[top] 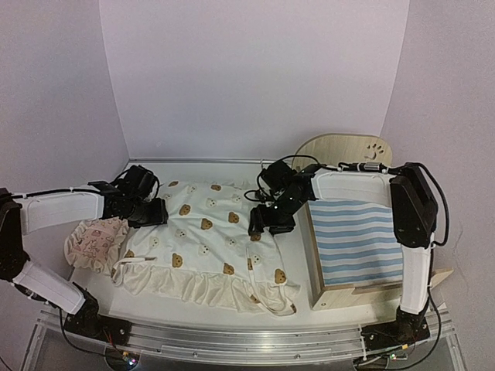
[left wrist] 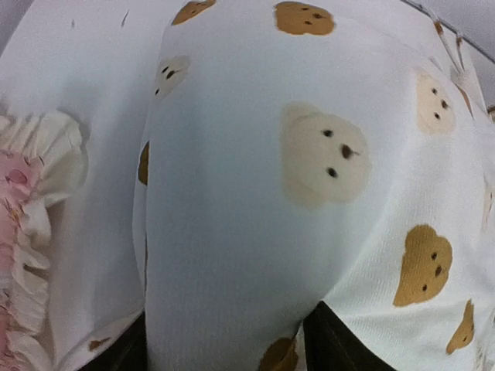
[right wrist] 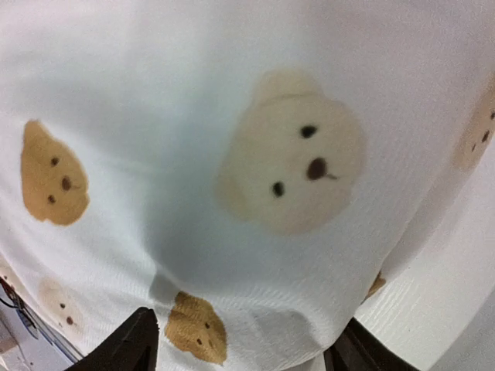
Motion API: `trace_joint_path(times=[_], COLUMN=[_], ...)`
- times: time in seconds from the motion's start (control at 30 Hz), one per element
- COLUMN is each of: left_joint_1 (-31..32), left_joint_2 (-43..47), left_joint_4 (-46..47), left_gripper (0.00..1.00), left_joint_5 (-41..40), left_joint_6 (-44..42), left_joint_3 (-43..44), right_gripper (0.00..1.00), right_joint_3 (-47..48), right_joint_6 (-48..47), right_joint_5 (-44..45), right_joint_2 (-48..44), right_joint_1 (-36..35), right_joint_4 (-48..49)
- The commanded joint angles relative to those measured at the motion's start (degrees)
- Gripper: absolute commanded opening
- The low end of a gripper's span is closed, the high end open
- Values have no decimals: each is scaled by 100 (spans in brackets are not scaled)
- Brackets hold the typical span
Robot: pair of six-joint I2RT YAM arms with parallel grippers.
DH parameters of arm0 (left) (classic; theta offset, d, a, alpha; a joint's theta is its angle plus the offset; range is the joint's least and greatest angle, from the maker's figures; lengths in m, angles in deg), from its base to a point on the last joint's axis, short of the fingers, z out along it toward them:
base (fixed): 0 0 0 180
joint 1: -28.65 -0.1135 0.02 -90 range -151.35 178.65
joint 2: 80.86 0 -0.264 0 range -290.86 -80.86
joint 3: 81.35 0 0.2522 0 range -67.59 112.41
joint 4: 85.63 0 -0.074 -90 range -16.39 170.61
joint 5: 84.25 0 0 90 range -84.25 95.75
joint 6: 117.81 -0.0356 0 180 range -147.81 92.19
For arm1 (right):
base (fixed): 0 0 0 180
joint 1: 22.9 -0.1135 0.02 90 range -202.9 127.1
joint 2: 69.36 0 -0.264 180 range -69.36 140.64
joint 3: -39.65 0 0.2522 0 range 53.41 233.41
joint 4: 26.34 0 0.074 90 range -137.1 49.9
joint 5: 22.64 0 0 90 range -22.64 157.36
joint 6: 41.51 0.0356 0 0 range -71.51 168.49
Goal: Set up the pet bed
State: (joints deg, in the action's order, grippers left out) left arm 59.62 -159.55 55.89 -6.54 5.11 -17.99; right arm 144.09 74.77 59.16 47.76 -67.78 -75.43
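Step in hand, likely: taking the quilt (top: 205, 239) by its upper edge. The left gripper (top: 148, 212) and right gripper (top: 263, 222) are straddling folds, jaws standing part-open, nothing pinched yet. The pet bed (top: 312, 259) is sitting at right of frame, holding only its striped mattress (top: 356, 239); the pillow (top: 94, 241) is lying at left. The next move is calling for firm pinches, then an even lift.

Soft even light; wrist views blurred close-up

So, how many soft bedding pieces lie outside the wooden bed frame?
2. The bear-print quilt lies spread in the middle; the ruffled pink pillow sits beside its left edge. The striped mattress is inside the frame. Anything under the quilt would be hidden.
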Motion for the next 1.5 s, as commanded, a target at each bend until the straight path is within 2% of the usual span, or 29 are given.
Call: trace_joint_path(times=[0.0,0.03,0.07,0.2,0.37,0.5,0.63,0.73,0.83,0.97,1.0,1.03,1.07,1.1,1.2,1.47], left_joint_1=[-28,-26,-24,-110,-513,-658,-667,-671,-671,-661,-645,-616,-557,-486,-250,522], left_joint_2=[169,194,223,348,238,36,-237,-384,-580,-829,-798,-744,-609,-475,-133,123], left_joint_4=[-468,-506,-545,-649,-207,283,652,959,1199,1589,1595,1582,1500,1318,844,290], left_gripper=[91,97,99,100,99,98,95,91,80,43,29,16,6,2,0,0], left_joint_5=[-226,-246,-310,-579,-5,565,1077,1417,1681,2197,2238,2229,2120,1942,1529,1429], left_joint_6=[26,74,116,239,70,-108,-180,-207,-167,-66,-53,-38,-36,-30,-58,-128], left_joint_3=[31,-7,-38,-55,-207,-335,-422,-545,-660,-711,-675,-624,-544,-417,122,1488], right_gripper=[94,98,98,98,98,97,85,65,48,4,0,0,0,0,0,0], right_joint_3=[12,-28,-42,-16,-273,-360,-204,-196,-213,-96,-36,39,146,246,617,1609], right_joint_6=[176,209,258,434,786,864,879,848,778,582,524,465,415,360,134,-709], right_joint_5=[383,501,567,665,950,550,-30,-96,-65,-199,-270,-362,-422,-446,-261,1104], right_joint_2=[-482,-459,-418,-172,0,224,521,576,550,539,522,493,419,323,-1,-1145], right_joint_1=[-49,-49,-38,1,115,146,146,146,143,146,148,150,154,155,158,181], right_joint_4=[35,35,37,44,144,561,815,898,960,1041,1045,1046,1040,1019,664,-837])
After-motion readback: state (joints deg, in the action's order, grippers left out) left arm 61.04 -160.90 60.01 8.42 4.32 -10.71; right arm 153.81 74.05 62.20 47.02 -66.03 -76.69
